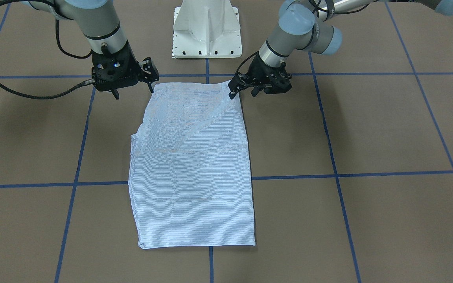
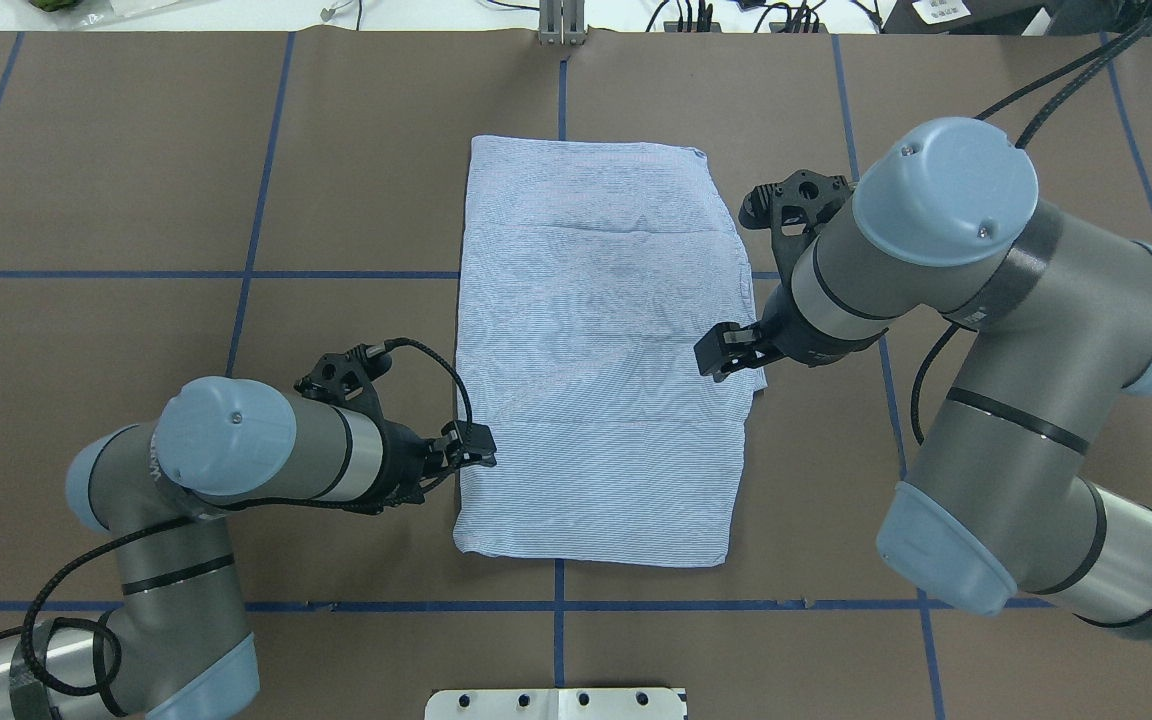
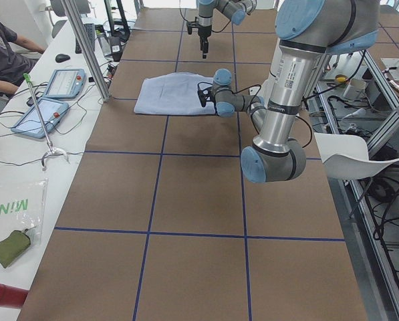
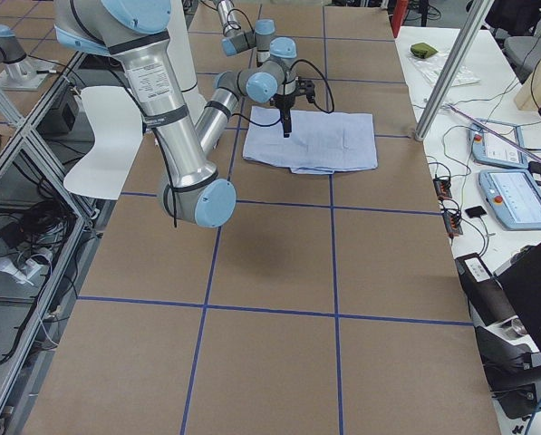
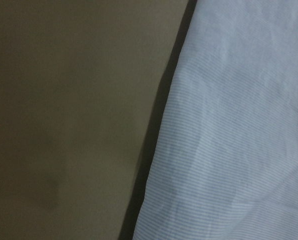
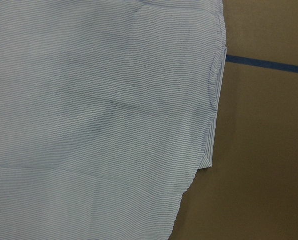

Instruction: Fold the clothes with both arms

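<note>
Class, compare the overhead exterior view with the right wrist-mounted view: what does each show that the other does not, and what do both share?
Only the overhead view: the whole folded shirt as a rough rectangle, with the left gripper at one long edge and the right gripper over the opposite edge.
Only the wrist view: the layered hem at the shirt's edge, seen close up; no fingers appear in it.
Both: the striped shirt lying on the brown table, which is marked with blue tape lines.

left pincer (image 1: 243,93) spread apart, right pincer (image 1: 133,91) spread apart
</note>
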`<state>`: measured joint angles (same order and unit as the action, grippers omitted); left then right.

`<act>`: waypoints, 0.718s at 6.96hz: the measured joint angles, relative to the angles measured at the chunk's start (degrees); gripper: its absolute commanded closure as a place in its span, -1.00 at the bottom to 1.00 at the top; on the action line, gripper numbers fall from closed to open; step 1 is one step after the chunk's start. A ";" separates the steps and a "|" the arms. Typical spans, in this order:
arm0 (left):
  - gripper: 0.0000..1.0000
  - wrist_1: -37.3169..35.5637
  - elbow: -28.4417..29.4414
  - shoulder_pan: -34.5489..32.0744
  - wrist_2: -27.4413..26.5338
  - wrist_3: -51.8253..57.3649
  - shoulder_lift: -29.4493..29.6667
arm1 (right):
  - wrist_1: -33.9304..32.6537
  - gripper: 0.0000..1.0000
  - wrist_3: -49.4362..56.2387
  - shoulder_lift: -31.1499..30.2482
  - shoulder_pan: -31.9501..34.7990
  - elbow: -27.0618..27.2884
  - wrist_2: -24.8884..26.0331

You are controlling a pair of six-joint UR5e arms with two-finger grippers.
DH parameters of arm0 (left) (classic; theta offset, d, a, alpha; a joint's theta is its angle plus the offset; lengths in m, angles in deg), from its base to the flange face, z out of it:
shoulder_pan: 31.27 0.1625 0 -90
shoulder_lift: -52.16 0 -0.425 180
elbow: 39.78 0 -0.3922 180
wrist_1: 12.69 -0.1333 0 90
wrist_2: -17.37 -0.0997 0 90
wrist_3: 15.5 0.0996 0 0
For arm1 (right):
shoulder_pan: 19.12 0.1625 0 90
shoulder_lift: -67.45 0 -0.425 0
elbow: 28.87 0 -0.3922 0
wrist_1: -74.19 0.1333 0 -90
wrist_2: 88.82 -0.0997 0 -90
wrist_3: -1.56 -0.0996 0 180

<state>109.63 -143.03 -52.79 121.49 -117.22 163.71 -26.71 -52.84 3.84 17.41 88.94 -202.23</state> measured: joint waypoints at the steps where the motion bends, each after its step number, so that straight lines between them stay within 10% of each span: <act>1: -0.73 -0.88 -0.50 1.18 -0.29 -0.59 0.07 | 0.12 -1.00 -0.12 -0.02 -0.09 0.28 -0.33; 5: -0.61 -1.37 -0.60 3.81 -0.41 -0.94 0.07 | 0.17 -1.00 -0.10 -0.06 -0.14 0.49 -1.43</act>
<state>108.26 -143.63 -48.98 121.07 -118.15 163.78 -26.54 -52.94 3.78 17.27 89.43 -203.66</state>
